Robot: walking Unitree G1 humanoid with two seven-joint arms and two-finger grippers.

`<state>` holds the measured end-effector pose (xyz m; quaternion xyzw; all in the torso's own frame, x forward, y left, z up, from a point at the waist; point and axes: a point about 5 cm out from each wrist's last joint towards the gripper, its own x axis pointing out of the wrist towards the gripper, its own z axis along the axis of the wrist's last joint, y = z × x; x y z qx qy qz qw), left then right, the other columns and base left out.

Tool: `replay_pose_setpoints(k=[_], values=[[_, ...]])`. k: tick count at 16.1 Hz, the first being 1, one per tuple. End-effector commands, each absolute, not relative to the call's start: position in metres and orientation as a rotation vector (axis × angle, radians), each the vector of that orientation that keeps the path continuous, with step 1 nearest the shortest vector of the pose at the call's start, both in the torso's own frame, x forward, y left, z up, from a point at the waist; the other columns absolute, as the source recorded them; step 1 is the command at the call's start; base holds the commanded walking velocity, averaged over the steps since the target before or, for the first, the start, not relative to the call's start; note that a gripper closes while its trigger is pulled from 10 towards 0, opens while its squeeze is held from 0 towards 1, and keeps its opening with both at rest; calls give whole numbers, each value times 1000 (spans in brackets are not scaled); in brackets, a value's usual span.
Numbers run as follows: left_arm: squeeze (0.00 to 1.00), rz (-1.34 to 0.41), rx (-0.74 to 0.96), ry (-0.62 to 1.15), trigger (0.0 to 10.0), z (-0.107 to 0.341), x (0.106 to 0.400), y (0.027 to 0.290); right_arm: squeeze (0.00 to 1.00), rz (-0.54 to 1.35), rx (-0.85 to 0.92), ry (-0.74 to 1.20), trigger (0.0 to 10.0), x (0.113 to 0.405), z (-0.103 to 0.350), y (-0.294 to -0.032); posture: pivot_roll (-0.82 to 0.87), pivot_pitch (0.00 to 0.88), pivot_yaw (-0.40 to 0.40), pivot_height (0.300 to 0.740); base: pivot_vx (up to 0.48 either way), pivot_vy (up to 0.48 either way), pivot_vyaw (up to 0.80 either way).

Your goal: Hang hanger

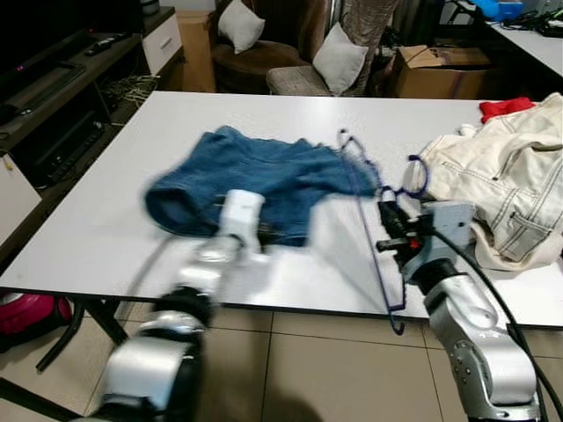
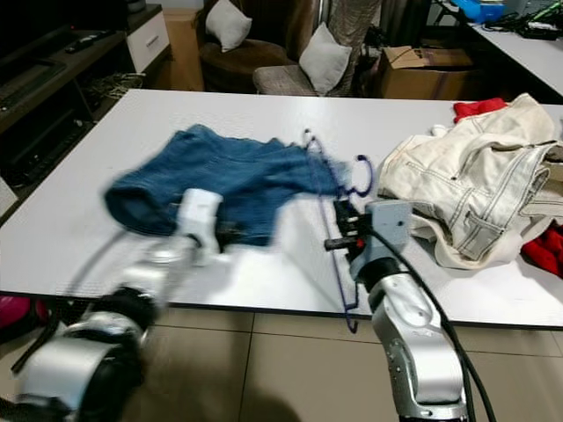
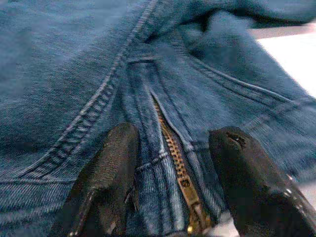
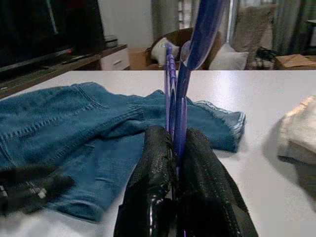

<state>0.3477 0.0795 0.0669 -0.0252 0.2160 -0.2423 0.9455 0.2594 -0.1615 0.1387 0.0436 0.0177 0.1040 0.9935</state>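
Observation:
A thin blue hanger [image 1: 364, 220] stands tilted over the table's front edge, its hook [image 2: 364, 176] near the cream jacket. My right gripper [image 1: 388, 234] is shut on the hanger's wire, which shows pinched between the black fingers [image 4: 155, 163] in the right wrist view. Blue denim shorts [image 1: 255, 176] lie crumpled on the white table [image 1: 97, 237]. My left gripper [image 3: 170, 143] is open and low over the shorts, with one finger on each side of the brass zipper [image 3: 180, 173]. The left arm [image 1: 207, 264] looks blurred.
A cream denim jacket [image 1: 501, 185] lies heaped on the table's right side, with red cloth [image 1: 506, 107] behind it. Beyond the table stand an armchair with cushions [image 1: 339, 57] and a cardboard box [image 1: 440, 70]. A TV cabinet [image 1: 62, 97] runs along the left.

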Motion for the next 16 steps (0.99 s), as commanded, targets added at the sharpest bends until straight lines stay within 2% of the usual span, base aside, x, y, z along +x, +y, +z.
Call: replay_pose_setpoints(k=[1, 3, 5, 6, 9, 10, 12, 13, 15, 16], values=[[227, -518, -143, 417, 10000, 69, 346, 62, 0, 177, 97, -8, 10000, 260, 149, -166, -199, 0, 58, 740, 0, 0, 0], [220, -488, -247, 247, 10000, 100, 361, 60, 0, 159, 103, -13, 10000, 258, 150, -170, -197, 0, 62, 740, 0, 0, 0], [204, -511, -254, 125, 10000, 126, 371, 66, 0, 149, 102, -7, 10000, 256, 149, -174, -194, 0, 70, 740, 0, 0, 0], [0, -580, -197, 77, 10000, 139, 372, 68, 0, 157, 100, 2, 10000, 254, 148, -176, -186, 0, 70, 740, 0, 0, 0], [0, -789, 115, 13, 10000, 156, 362, 76, 0, 161, 75, 34, 10000, 250, 145, -183, -169, 0, 71, 740, 0, 0, 0], [0, -777, 318, -17, 10000, 158, 363, 88, 0, 164, 57, 45, 10000, 248, 144, -187, -164, 0, 74, 740, 0, 0, 0], [24, -775, 480, -46, 10000, 161, 366, 102, 0, 197, 22, 55, 10000, 243, 145, -190, -165, 0, 79, 740, 0, 0, 0], [1000, -834, 626, -53, 10000, 162, 363, 114, 0, 248, -23, 65, 10000, 236, 146, -191, -168, 0, 84, 740, 0, 0, 0], [1000, -925, 793, -2, 10000, 155, 358, 126, 0, 290, -86, 87, 10000, 229, 145, -194, -172, 0, 90, 740, 0, 0, 0], [1000, -963, 932, 88, 10000, 142, 353, 142, 0, 348, -151, 111, 10000, 220, 145, -197, -181, 0, 101, 740, 0, 0, 0]])
